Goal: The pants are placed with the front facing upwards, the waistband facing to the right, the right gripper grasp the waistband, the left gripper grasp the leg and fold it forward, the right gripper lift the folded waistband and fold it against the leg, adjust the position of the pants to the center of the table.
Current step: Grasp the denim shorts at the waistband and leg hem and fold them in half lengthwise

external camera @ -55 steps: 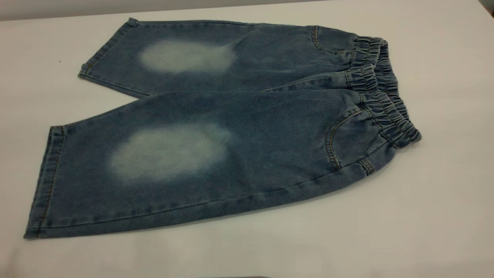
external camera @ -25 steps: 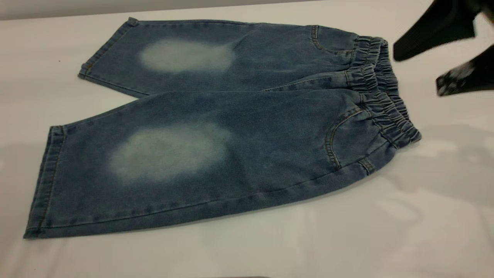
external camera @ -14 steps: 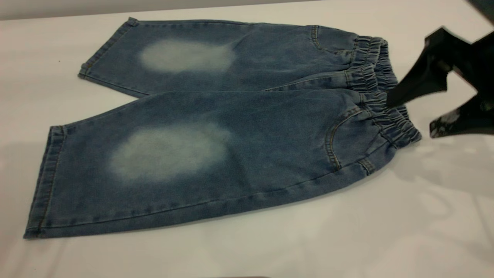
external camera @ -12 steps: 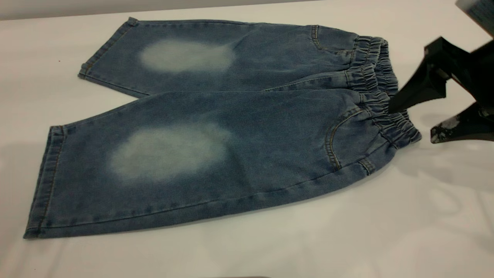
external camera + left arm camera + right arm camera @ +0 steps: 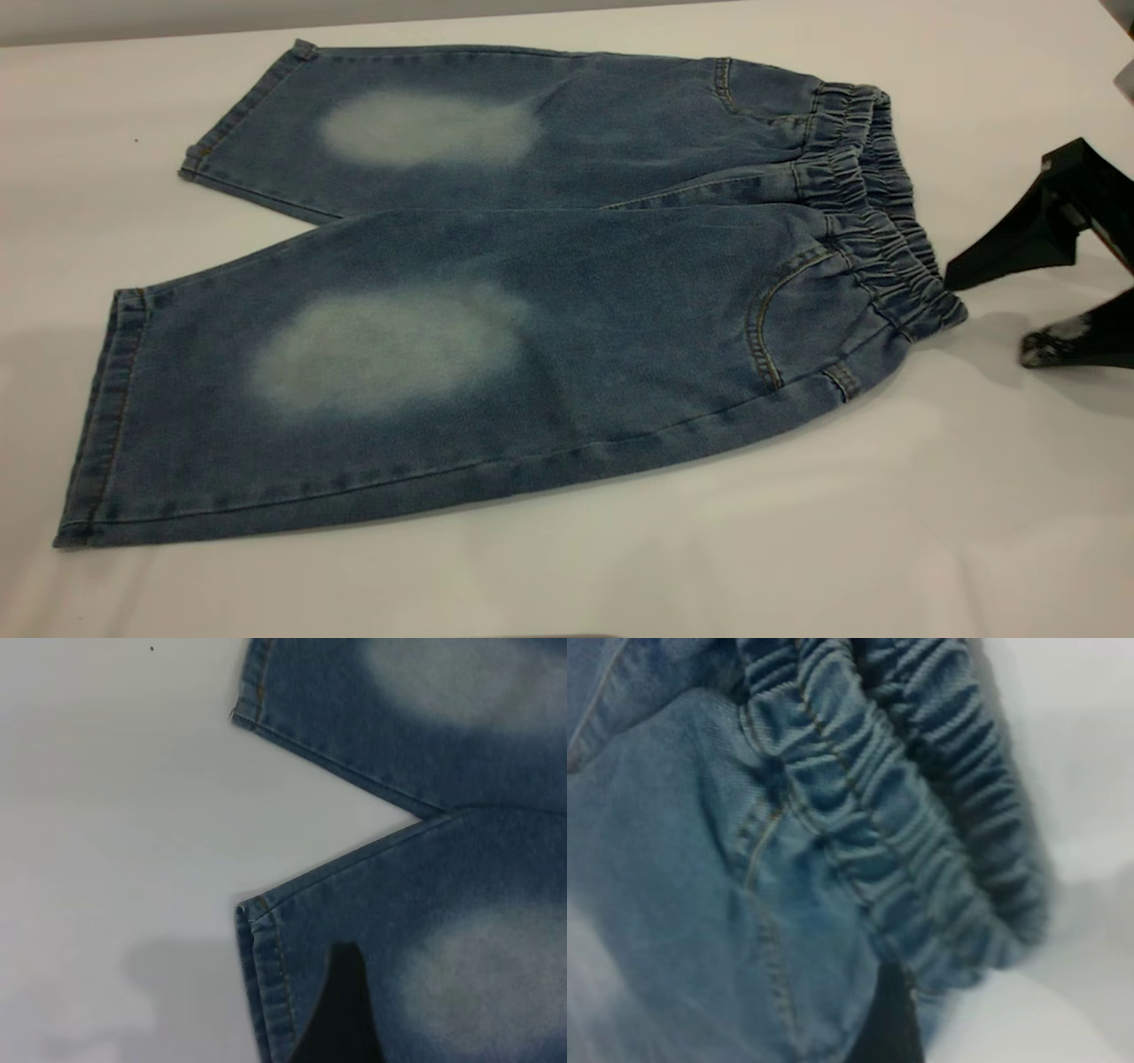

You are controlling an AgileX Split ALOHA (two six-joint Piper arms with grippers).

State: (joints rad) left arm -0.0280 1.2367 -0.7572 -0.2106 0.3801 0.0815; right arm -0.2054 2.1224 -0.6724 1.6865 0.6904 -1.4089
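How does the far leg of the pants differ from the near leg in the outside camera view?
The far leg lies straighter along the table, while the near leg angles away from it, opening a gap at the hems. The far leg's faded patch is slimmer; the near leg's looks rounder and bigger. Both lie flat and unfolded.
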